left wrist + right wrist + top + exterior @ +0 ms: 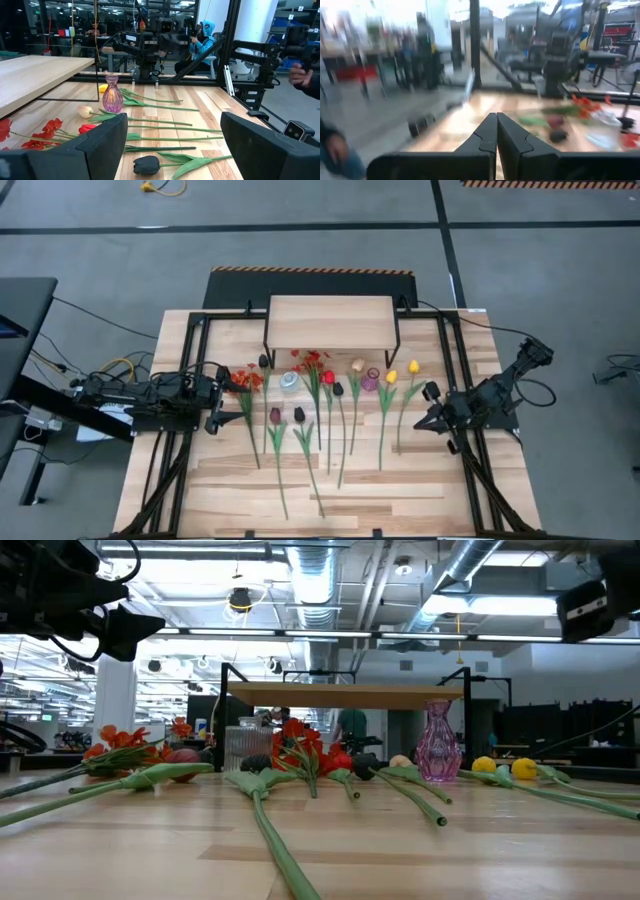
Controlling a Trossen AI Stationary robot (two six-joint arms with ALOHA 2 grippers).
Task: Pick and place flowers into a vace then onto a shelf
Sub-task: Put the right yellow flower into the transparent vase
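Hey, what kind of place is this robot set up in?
Probably a robotics lab or industrial workshop: bare ceiling ducts overhead, more robot rigs on frames beyond the table, and a person seated at one.

1. Table [420, 490]: pale wood planks, smooth, light satin sheen in the low view.
2. Shelf [330, 320]: light wood plank top, matt; thin black metal legs.
3. Flowers [330, 415]: green stems look like smooth plastic; petals matt, cloth-like.
4. Pink vase [437, 743]: translucent, ribbed, glossy, glass-like.
5. Clear vase [241, 748]: ribbed, transparent, shiny.
6. Left gripper [172, 145] fingers [260, 145]: dark matt plastic.
7. Right gripper [496, 131] fingers [517, 137]: same dark matt finish.
8. Frame rails along the table's left and right edges: black metal.
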